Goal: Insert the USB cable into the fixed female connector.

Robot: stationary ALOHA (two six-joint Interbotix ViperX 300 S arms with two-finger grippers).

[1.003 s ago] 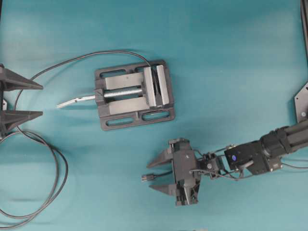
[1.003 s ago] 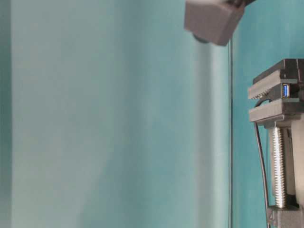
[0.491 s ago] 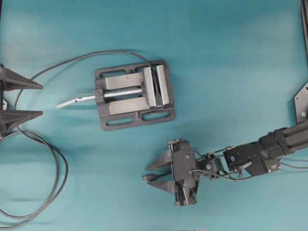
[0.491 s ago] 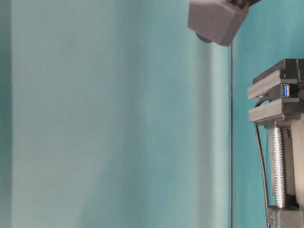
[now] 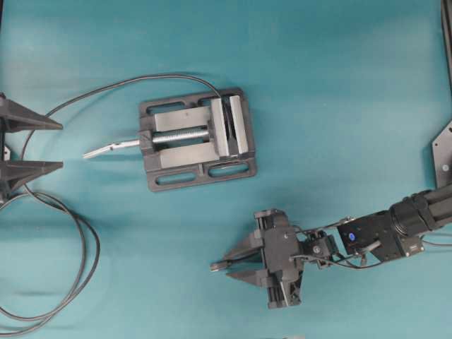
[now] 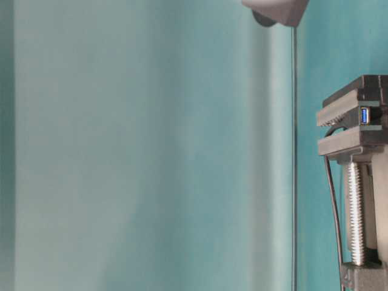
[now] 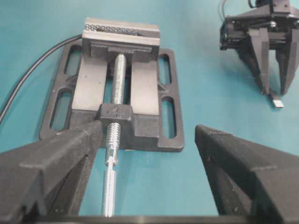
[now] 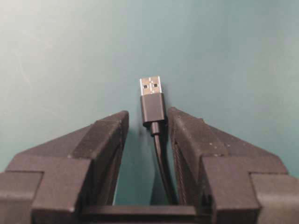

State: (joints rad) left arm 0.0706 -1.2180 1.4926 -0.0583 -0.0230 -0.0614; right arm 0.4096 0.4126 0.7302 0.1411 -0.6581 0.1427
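The USB cable's black plug with its silvery tip lies low in the overhead view, pointing left. My right gripper straddles it with the jaws narrowed. One pad rests against the plug's side, and a slim strip of table shows between the plug and the other finger. The thin cable runs back between the jaws. The fixed female connector shows its blue socket between the grey jaws of the vise. My left gripper stands wide open at the left edge, facing the vise screw.
The longer black cable loops over the table's left side and arcs to the back of the vise. The silvery screw handle sticks out to the left of the vise. The right arm reaches in from the right edge.
The right jaws have narrowed from wide open to close around the plug. That gripper has shifted a little right and turned, and the plug has tilted with it. The left gripper has not moved.
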